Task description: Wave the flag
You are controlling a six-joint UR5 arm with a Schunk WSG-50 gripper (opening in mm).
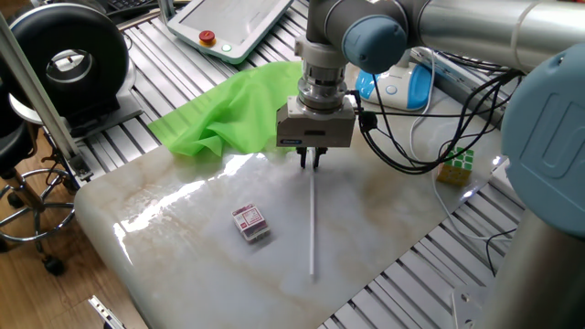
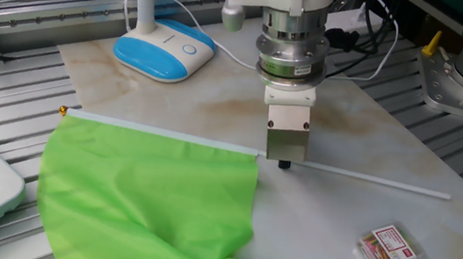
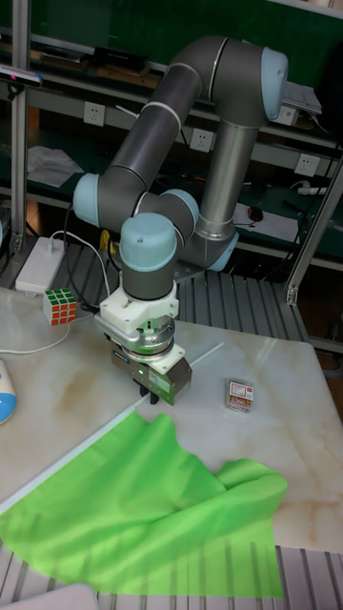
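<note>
The flag lies flat on the marble table. Its lime-green cloth (image 1: 228, 114) (image 2: 143, 198) (image 3: 143, 505) is crumpled and spills over the table edge. Its thin white stick (image 1: 313, 228) (image 2: 367, 178) (image 3: 205, 357) runs out across the tabletop. My gripper (image 1: 312, 163) (image 2: 284, 163) (image 3: 145, 396) points straight down, right at the cloth's corner. Its fingers are still partly open, on either side of the stick, low at the table surface.
A small red-and-white box (image 1: 250, 222) (image 2: 388, 249) (image 3: 239, 395) lies beside the stick's free end. A blue-and-white lamp base (image 2: 163, 50) (image 1: 402, 87) stands behind the arm. A Rubik's cube (image 1: 457, 164) (image 3: 60, 305) and cables lie at the table's side. A teach pendant (image 1: 228, 23) rests beyond the cloth.
</note>
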